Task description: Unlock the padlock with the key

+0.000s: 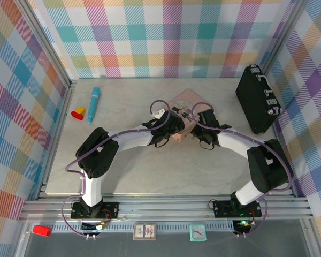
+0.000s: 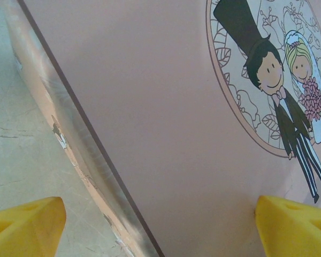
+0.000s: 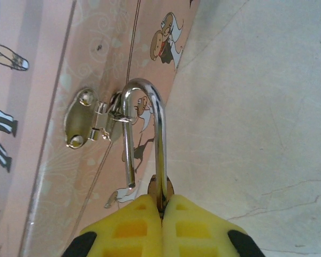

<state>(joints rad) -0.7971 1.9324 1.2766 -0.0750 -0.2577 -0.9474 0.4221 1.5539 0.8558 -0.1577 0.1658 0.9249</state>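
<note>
While right end effector (image 3: 161, 206) clamps padlock (image 3: 160, 188), open shackle (image 3: 159, 123) hangs in hasp (image 3: 85, 120): skewed pull could snag, drag tin (image 2: 150, 107); left end effector (image 2: 155, 214) wide apart, empty.

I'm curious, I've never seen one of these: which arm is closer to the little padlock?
The right. Its gripper is shut on the padlock, which hangs from the tin's side latch. The left gripper hangs open over the tin's lid, away from the padlock.

Padlock (image 3: 159, 140) shackle through hasp (image 3: 83, 119) on tin (image 3: 40, 64)
</note>
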